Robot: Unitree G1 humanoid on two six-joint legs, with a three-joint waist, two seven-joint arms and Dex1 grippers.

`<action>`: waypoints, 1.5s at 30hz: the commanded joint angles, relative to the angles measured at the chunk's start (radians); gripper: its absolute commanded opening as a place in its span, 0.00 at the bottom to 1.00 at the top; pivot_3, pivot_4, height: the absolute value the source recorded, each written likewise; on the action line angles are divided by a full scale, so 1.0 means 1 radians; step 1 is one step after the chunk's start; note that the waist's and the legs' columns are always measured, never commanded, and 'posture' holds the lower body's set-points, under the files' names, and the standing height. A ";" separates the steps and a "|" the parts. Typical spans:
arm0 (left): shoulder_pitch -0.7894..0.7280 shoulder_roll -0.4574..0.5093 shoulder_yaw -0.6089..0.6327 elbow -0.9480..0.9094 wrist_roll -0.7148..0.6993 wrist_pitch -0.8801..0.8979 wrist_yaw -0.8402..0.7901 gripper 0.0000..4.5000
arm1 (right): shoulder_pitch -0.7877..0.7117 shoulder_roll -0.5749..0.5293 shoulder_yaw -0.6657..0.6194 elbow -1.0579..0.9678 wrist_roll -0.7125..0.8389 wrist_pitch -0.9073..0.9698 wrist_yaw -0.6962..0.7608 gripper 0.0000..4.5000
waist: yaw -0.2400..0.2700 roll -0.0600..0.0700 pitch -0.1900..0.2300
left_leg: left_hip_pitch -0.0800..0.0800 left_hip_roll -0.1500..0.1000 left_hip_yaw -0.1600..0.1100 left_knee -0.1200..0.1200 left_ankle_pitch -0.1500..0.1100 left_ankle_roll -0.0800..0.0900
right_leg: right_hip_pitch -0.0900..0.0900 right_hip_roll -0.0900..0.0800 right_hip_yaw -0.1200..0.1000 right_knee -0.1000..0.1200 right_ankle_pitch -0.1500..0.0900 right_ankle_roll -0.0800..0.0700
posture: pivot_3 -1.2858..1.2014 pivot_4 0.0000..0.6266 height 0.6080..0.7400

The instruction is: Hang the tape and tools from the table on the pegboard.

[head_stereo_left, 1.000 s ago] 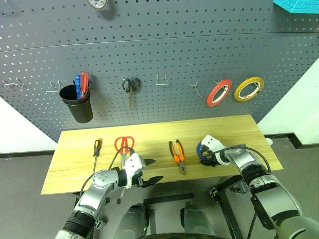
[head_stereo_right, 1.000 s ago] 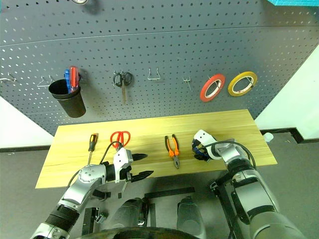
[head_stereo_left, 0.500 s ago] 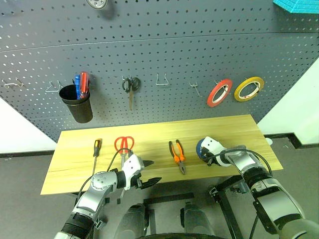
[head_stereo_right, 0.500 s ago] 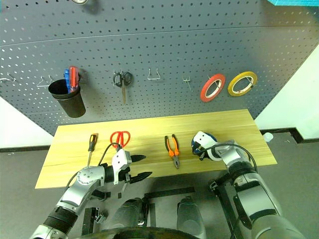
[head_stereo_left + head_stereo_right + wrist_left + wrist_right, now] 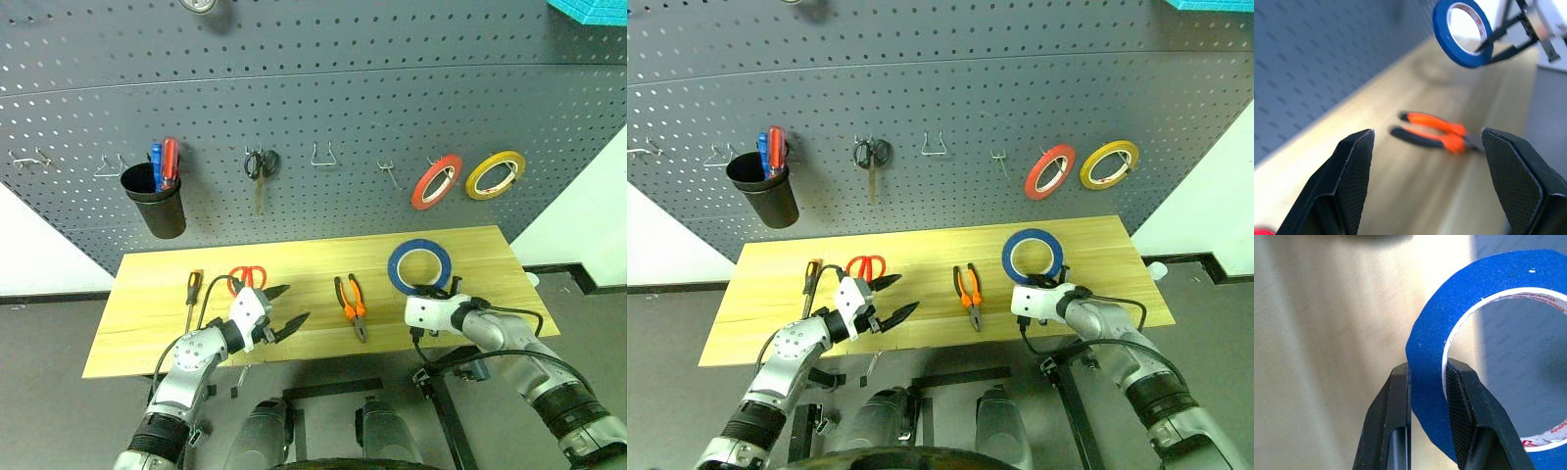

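Two tape rings (image 5: pixel 463 178) — pegboard (image 5: pixel 313 108) right

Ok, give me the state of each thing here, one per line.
Blue tape: lifted off the table, upright, pinched at its rim by the right tool.
Left tool: open, empty.
Pliers: flat on the table.
Red-handled scissors: flat on table.
Screwdriver: flat on table.
Red tape, yellow tape: hung on pegboard.
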 commanded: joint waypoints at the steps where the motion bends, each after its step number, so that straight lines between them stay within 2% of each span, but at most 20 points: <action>1: -0.065 -0.028 0.051 0.046 -0.060 -0.114 -0.011 0.81 | -0.123 -0.020 -0.005 -0.013 -0.104 -0.071 -0.120 0.14 | 0.000 0.000 0.000 | -0.001 0.000 0.000 0.001 0.000 0.000 | 0.000 0.000 0.000 0.000 0.000 0.000 | 0.47 0.17 0.91; 10: -0.121 -0.123 0.066 0.105 -0.138 -0.224 -0.050 0.81 | -0.323 -0.026 0.033 0.122 -0.235 -0.182 -0.282 0.14 | 0.008 -0.001 0.000 | -0.001 -0.001 -0.001 -0.001 0.000 0.000 | 0.000 0.000 -0.001 0.000 0.002 0.004 | 0.49 0.16 0.91; 17: -0.121 -0.175 0.071 0.094 -0.169 -0.258 -0.061 0.81 | -0.431 -0.001 0.057 0.268 -0.234 -0.231 -0.289 0.14 | 0.001 -0.001 0.000 | 0.000 -0.001 0.000 0.000 0.000 0.000 | 0.001 0.001 -0.001 0.001 0.002 0.003 | 0.49 0.15 0.91; 26: -0.132 -0.195 0.080 0.088 -0.191 -0.265 -0.058 0.81 | -0.522 0.037 0.108 0.467 -0.222 -0.305 -0.269 0.14 | 0.002 -0.001 0.000 | 0.000 -0.001 0.000 0.000 0.000 0.000 | 0.001 0.001 -0.001 0.001 0.002 0.004 | 0.49 0.15 0.91; 28: -0.129 -0.196 0.077 0.082 -0.194 -0.256 -0.062 0.81 | -0.525 0.046 0.105 0.491 -0.194 -0.314 -0.240 0.31 | 0.002 -0.001 0.000 | 0.000 -0.001 0.000 0.000 0.001 0.000 | 0.001 0.001 -0.001 0.001 0.002 0.004 | 0.49 0.15 0.91; 30: -0.123 -0.196 0.074 0.074 -0.195 -0.252 -0.064 0.81 | -0.522 0.045 0.104 0.491 -0.188 -0.320 -0.233 0.43 | 0.002 -0.001 0.000 | 0.000 -0.001 -0.001 0.000 0.001 0.000 | 0.001 0.001 -0.001 0.001 0.002 0.004 | 0.49 0.16 0.91; 35: -0.105 -0.191 0.074 0.056 -0.209 -0.231 -0.076 0.81 | -0.483 0.015 0.104 0.426 -0.213 -0.319 -0.265 0.82 | 0.000 -0.001 0.000 | 0.000 -0.001 -0.001 0.001 0.001 0.000 | 0.001 0.001 -0.001 0.001 0.002 0.004 | 0.49 0.17 0.91; 39: -0.100 -0.179 0.077 0.051 -0.201 -0.218 -0.067 0.81 | -0.413 -0.020 0.102 0.328 -0.182 -0.352 -0.218 0.82 | 0.003 -0.001 0.000 | 0.000 -0.001 -0.001 0.001 0.000 0.000 | 0.001 0.001 -0.001 0.001 0.002 0.004 | 0.49 0.18 0.91; 43: -0.101 -0.097 0.072 0.061 -0.121 -0.100 -0.009 0.81 | -0.257 -0.001 0.092 0.182 -0.012 -0.353 -0.019 0.82 | 0.002 -0.001 0.000 | 0.000 -0.001 -0.002 0.001 0.000 0.000 | 0.001 0.002 -0.001 0.001 0.002 0.004 | 0.48 0.19 0.91; 45: -0.094 -0.063 0.069 0.050 -0.133 -0.029 -0.022 0.81 | -0.205 0.032 0.076 0.131 0.060 -0.300 0.059 0.82 | -0.006 0.000 0.001 | 0.000 -0.001 -0.002 0.001 0.000 0.000 | 0.002 0.002 -0.001 0.002 0.002 0.004 | 0.48 0.20 0.91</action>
